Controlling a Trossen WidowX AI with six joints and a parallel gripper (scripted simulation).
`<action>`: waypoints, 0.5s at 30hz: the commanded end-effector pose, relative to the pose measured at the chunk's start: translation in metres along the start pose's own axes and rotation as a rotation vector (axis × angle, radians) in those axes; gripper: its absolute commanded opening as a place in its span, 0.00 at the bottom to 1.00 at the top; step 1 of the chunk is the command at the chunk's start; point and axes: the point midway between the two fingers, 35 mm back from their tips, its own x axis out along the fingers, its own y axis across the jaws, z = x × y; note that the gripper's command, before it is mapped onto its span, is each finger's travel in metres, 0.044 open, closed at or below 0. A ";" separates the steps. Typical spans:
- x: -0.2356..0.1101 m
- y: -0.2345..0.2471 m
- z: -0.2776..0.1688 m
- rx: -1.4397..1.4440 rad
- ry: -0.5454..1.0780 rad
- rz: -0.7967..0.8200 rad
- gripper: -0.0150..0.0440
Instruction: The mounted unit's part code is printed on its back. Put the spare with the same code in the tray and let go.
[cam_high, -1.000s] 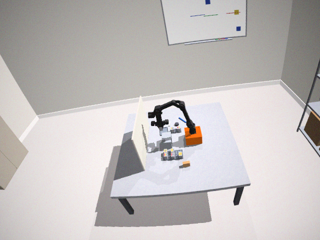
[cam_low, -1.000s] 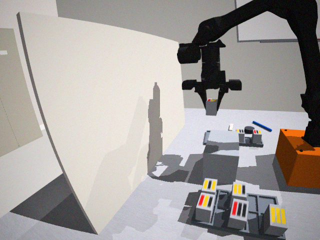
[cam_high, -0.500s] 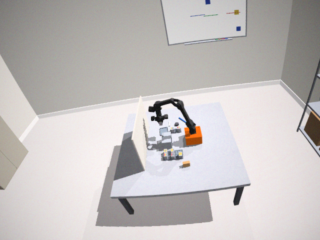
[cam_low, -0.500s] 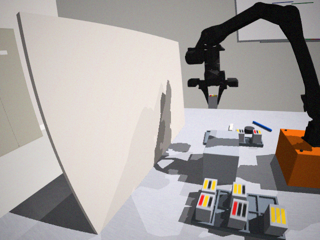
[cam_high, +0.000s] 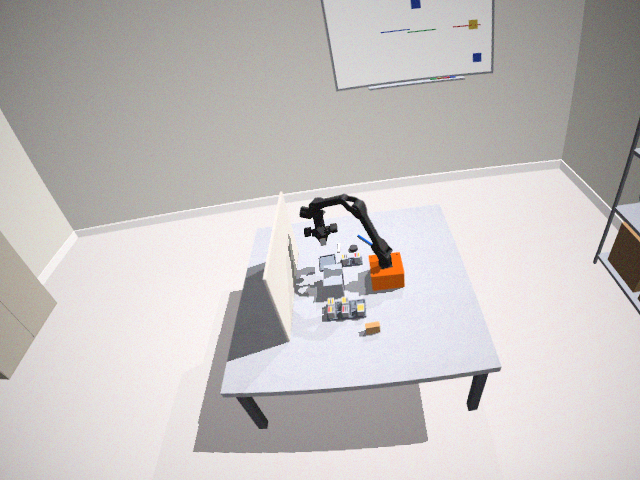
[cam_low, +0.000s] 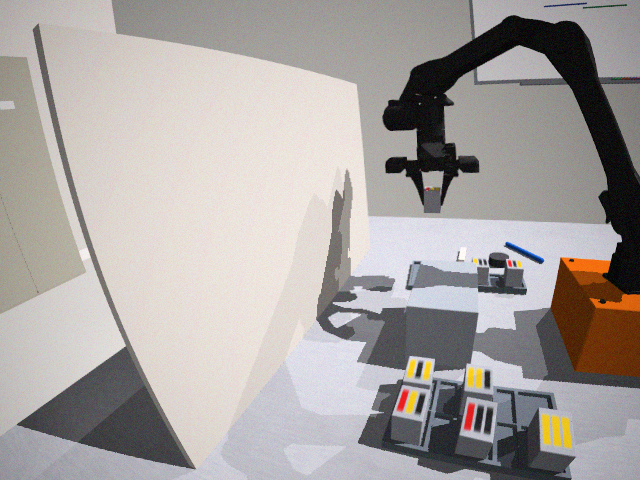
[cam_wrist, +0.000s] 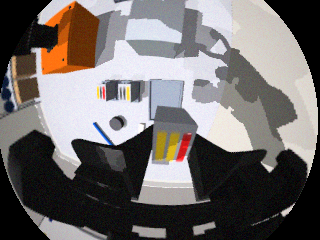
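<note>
My gripper (cam_high: 322, 238) (cam_low: 432, 202) (cam_wrist: 169, 129) is shut on a grey spare block and holds it high above the table. The block's top shows two yellow bars and one red bar in the wrist view. The shallow blue-grey tray (cam_high: 326, 262) (cam_low: 412, 276) (cam_wrist: 166, 93) lies empty on the table, below the held block and beyond it in the wrist view. A front rack (cam_low: 527, 401) holds several spares with coloured bars. A back rack (cam_low: 496, 283) holds two blocks. I cannot make out the mounted unit or the code on its back.
A large grey box (cam_high: 332, 276) (cam_low: 442, 330) (cam_wrist: 155, 30) stands between the tray and front rack. A tall cream panel (cam_high: 279, 273) (cam_low: 206, 206) stands along one side. A dark round puck (cam_low: 498, 259) (cam_wrist: 116, 123), a blue pen (cam_low: 524, 252) (cam_wrist: 103, 133) and a small orange block (cam_high: 372, 328) lie about.
</note>
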 end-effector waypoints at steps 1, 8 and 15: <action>0.005 0.000 -0.001 -0.004 0.002 0.005 0.25; 0.014 -0.002 -0.002 -0.004 0.002 0.004 0.25; 0.022 -0.003 -0.003 -0.004 0.002 0.004 0.25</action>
